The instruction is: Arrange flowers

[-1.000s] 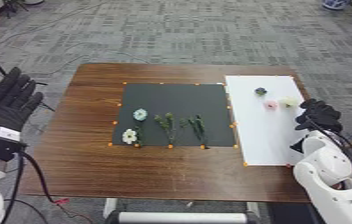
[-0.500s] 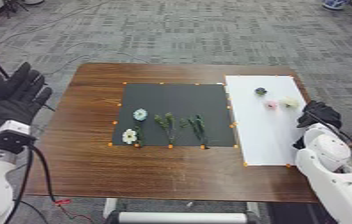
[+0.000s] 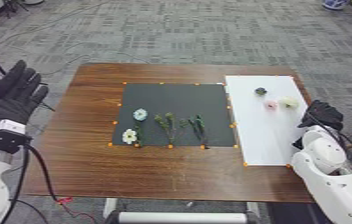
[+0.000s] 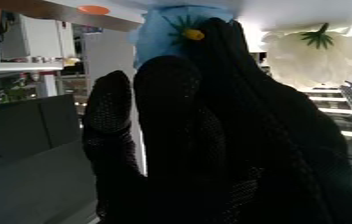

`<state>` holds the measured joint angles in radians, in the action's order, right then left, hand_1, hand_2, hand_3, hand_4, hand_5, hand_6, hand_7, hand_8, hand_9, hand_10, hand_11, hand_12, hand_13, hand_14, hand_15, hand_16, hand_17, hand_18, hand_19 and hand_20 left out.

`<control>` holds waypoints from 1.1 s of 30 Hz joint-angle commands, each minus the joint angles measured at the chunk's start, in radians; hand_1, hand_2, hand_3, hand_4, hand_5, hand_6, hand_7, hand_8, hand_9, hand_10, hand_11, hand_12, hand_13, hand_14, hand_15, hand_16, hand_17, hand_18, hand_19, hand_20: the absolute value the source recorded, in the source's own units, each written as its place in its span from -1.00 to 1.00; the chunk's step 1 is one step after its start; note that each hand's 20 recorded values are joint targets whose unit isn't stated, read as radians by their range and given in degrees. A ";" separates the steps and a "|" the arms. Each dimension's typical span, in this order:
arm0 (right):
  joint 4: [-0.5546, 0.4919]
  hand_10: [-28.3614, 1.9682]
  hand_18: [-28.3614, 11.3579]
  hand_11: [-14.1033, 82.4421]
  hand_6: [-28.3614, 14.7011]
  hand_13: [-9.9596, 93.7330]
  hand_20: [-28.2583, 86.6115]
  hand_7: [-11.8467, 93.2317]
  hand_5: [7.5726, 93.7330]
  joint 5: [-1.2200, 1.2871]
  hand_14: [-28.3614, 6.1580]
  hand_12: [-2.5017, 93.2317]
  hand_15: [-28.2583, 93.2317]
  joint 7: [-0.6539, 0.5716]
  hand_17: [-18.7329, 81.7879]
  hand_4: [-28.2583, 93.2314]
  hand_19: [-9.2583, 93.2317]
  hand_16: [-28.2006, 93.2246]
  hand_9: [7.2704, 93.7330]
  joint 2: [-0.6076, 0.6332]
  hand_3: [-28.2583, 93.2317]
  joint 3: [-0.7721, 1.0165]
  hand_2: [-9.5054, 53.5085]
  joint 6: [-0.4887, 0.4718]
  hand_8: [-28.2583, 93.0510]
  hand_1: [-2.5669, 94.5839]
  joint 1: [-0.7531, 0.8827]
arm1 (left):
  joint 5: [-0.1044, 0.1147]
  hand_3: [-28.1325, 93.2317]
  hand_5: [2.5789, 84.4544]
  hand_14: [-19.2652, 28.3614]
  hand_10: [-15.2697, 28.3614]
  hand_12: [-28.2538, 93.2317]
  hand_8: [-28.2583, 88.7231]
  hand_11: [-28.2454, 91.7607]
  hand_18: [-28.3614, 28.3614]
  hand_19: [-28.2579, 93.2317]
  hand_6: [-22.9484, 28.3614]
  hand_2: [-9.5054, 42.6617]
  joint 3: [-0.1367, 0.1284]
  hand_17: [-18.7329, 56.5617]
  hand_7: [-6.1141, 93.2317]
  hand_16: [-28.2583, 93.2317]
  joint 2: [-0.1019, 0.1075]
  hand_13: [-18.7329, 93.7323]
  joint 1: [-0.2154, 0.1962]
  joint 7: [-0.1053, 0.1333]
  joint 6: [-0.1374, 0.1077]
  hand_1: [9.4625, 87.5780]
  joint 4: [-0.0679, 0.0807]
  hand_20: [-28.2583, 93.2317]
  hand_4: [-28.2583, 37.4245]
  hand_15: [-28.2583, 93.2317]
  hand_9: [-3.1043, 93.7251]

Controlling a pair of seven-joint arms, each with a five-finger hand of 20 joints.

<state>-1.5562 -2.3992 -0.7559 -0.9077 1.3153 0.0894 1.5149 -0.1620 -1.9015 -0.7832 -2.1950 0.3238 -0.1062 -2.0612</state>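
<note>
In the head view my right hand (image 3: pixel 322 115) is over the right edge of the white sheet (image 3: pixel 266 137), beside a cream flower head (image 3: pixel 288 102). A pink one (image 3: pixel 271 105) and a dark bluish one (image 3: pixel 260 91) lie left of it. Seen from the right wrist, the closed fingers of my right hand (image 4: pixel 172 130) overlap a blue flower head (image 4: pixel 159 32); whether they touch it I cannot tell. A whitish flower head (image 4: pixel 319 57) is nearby. My left hand (image 3: pixel 8 100) is held open beyond the table's left side.
On the dark mat (image 3: pixel 168 92) lie a white flower (image 3: pixel 130 136), a pale blue flower (image 3: pixel 140 114) and green stems (image 3: pixel 197 127). The brown table (image 3: pixel 155 172) surrounds the mat; small orange markers line the mat and sheet.
My left hand has shifted right and then partly back left. The right hand has moved only slightly. The flowers on the mat and sheet stay where they were.
</note>
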 commanded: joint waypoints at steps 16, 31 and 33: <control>-0.332 0.28 -0.57 -0.45 0.25 0.65 -0.06 -0.35 0.54 0.075 0.54 -0.04 0.31 0.114 0.05 -1.00 0.87 0.22 0.78 0.036 0.62 0.034 -1.00 0.125 -0.47 0.47 0.158 | 0.006 0.54 -0.18 0.13 0.13 -0.38 -0.63 -0.45 0.29 -0.30 0.09 0.06 -0.096 -0.57 -0.81 -0.61 -0.057 -0.32 -0.119 0.010 -0.007 -0.62 -0.037 -0.38 -1.00 -0.38 -0.29; -0.330 0.30 -0.57 -0.44 0.27 0.64 -0.08 -0.31 0.53 0.230 0.54 -0.03 0.31 0.389 0.02 -1.00 0.89 0.24 0.77 -0.127 0.63 -0.310 -1.00 0.170 -0.47 0.46 -0.099 | 0.015 0.53 -0.18 0.14 0.14 -0.38 -0.63 -0.44 0.29 -0.30 0.09 0.06 -0.156 -0.57 -0.81 -0.61 -0.107 -0.32 -0.206 0.031 -0.021 -0.62 -0.055 -0.38 -1.00 -0.38 -0.29; -0.300 0.31 -0.57 -0.44 0.27 0.64 -0.08 -0.30 0.53 0.235 0.53 -0.03 0.31 0.410 0.02 -1.00 0.88 0.24 0.77 -0.153 0.63 -0.369 -1.00 0.179 -0.47 0.46 -0.156 | 0.015 0.53 -0.18 0.14 0.14 -0.38 -0.63 -0.44 0.29 -0.30 0.09 0.06 -0.144 -0.57 -0.81 -0.61 -0.102 -0.32 -0.192 0.028 -0.019 -0.62 -0.049 -0.38 -1.00 -0.38 -0.29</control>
<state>-1.8886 -2.1686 -0.4189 -0.9437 1.0968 0.2412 1.5162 -0.1515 -2.0659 -0.8765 -2.4026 0.3510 -0.1182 -2.1166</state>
